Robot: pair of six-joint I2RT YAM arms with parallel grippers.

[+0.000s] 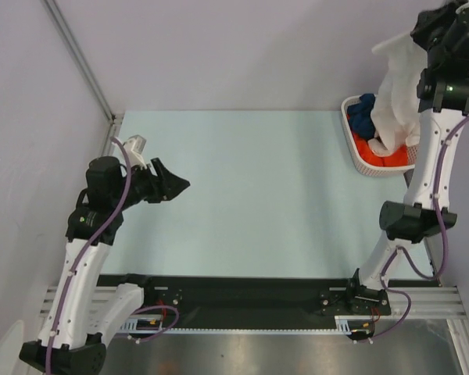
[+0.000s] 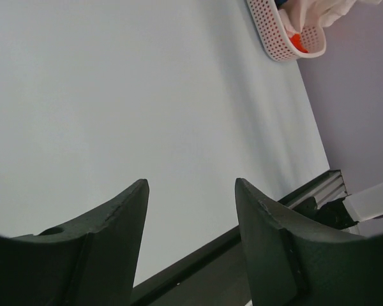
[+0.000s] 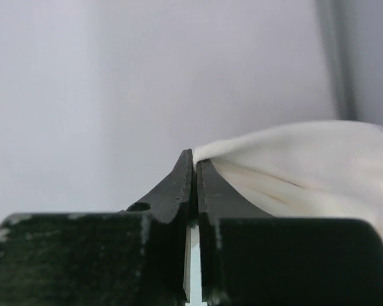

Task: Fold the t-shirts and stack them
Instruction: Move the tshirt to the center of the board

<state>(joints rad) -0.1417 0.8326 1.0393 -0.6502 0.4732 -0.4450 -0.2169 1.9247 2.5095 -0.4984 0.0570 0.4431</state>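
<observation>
So, starting on the left: the left gripper (image 1: 176, 186) sits over the left part of the table (image 1: 250, 203), not far from the left edge, and it points toward the middle. Its jaws are apart. In the left wrist view you just see pale table surface through the gap, so it's got no cloth in it. It's not touching the surface but well above it.

The middle of the table is plain light blue surface, with the black rail along the near edge.

Over at the far right corner there's the white lattice basket (image 1: 358, 160), sitting right by the right edge. Inside it, the dark blue t-shirt (image 1: 363, 113) is bunched up at the far end and the orange t-shirt (image 1: 384, 158) fills the near end.

The white t-shirt (image 1: 399, 98) is the one in play. It's hanging in a long crumpled drape above the basket, and its bottom end is down inside the basket on top of the orange one. The top of it is pinched in the right gripper (image 3: 195, 159), which is held way up high over that corner. In the right wrist view the jaws are pressed together with a white fold of cloth coming out right at the tips, so it's clamped on the white shirt. No print or logo is visible from these angles.
</observation>
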